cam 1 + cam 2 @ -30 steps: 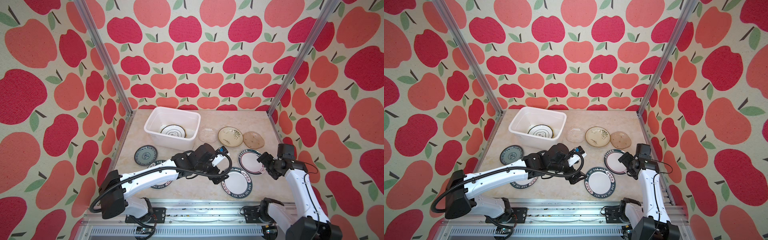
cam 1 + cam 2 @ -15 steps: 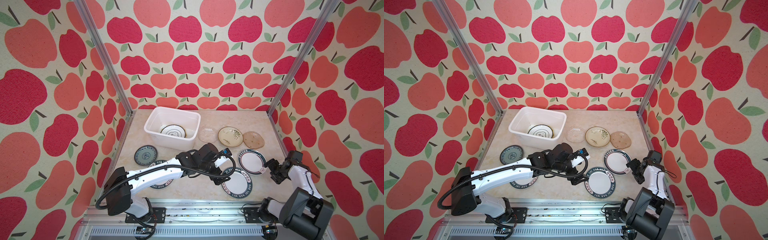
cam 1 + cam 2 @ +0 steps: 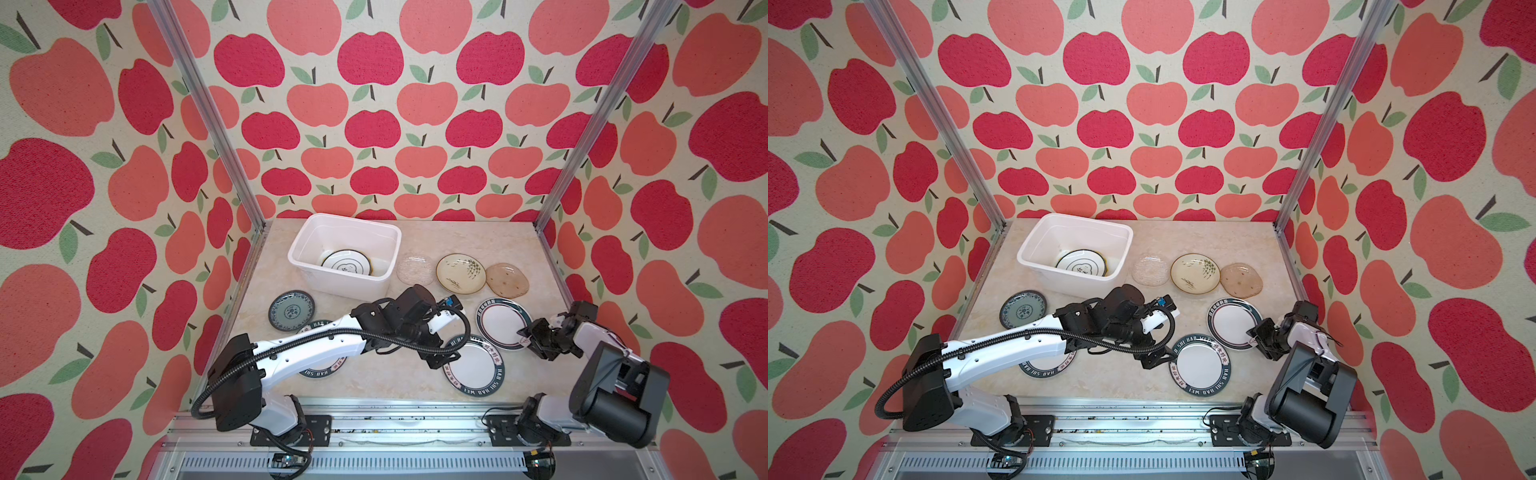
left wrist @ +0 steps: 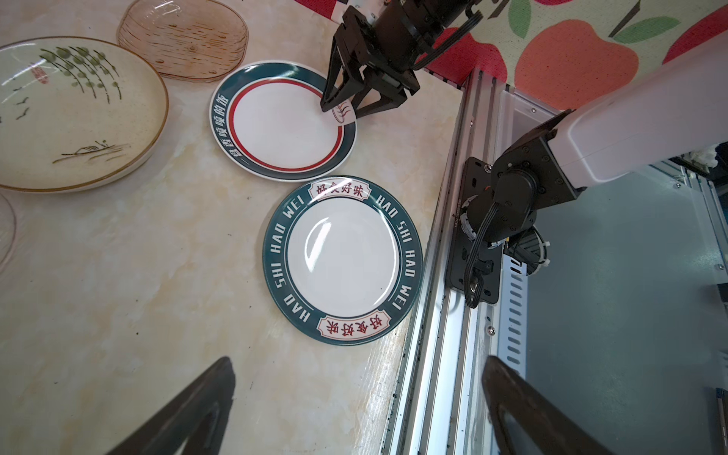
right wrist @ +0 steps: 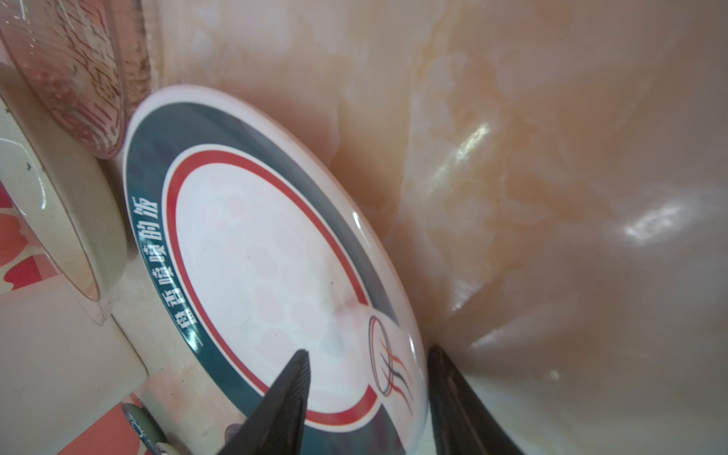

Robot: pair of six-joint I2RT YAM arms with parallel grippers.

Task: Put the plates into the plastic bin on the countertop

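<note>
The white plastic bin (image 3: 341, 287) stands at the back left of the countertop (image 3: 374, 384) with one emblem plate (image 3: 347, 264) inside. My right gripper (image 3: 524, 337) (image 5: 368, 352) is low at the right rim of the green plate with a red ring (image 3: 500, 324) (image 5: 256, 256). Its jaws straddle that rim, partly closed, with a gap still showing, and the plate lies flat. My left gripper (image 3: 440, 359) (image 4: 356, 362) hangs wide open and empty beside the green lettered plate (image 3: 473, 365) (image 4: 342, 260).
A clear glass plate (image 3: 415, 268), a cream leaf-painted plate (image 3: 460, 272) and a brown glass plate (image 3: 507, 280) lie right of the bin. A blue patterned plate (image 3: 291, 309) lies at the left. Another lettered plate (image 3: 322, 370) is partly under the left arm. An aluminium rail (image 4: 441, 315) edges the front.
The right arm has folded back and its gripper has dropped to the red-ringed plate's right rim, jaws narrowing round it. The left gripper has shifted slightly right and stays open.
</note>
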